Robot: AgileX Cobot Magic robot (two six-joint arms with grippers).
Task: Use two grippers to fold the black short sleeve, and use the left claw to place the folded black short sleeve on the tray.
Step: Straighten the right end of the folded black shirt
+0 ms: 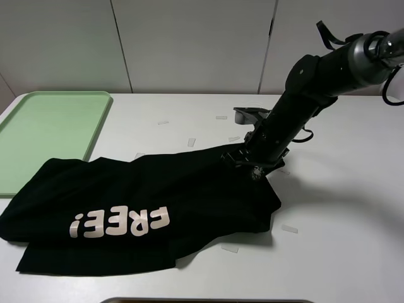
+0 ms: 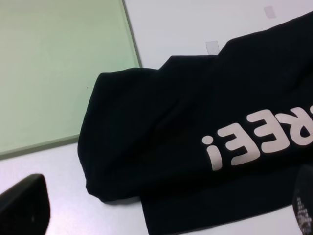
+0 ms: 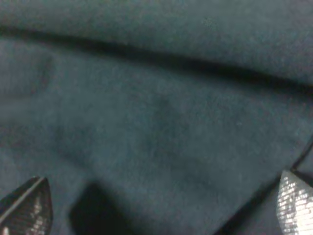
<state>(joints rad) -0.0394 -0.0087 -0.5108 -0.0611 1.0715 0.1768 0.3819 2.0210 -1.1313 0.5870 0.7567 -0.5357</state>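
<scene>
Now my right gripper [image 1: 252, 165] is low at the far right edge of the black short sleeve [image 1: 177, 183], on the white bench [image 1: 341, 208]. In the right wrist view the two fingertips [image 3: 29, 203] stand wide apart at the edges of the picture. Only dark cloth fills the space between them, so this gripper is spread wide and it grips nothing.

My left gripper [image 2: 161, 205] hangs above the left end of the shirt. Its fingertips [image 2: 22, 205] are also far apart and they hold nothing. In the exterior high view I cannot see this gripper.

The shirt lies in a long, loose band across the near part of the bench. The white print "FREE!" [image 1: 120, 223] faces up and reads upside down in the high view. The left end of the shirt covers the near corner of the green tray [image 1: 44, 126]. The rest of the shirt lies on the bench beside the tray.
</scene>
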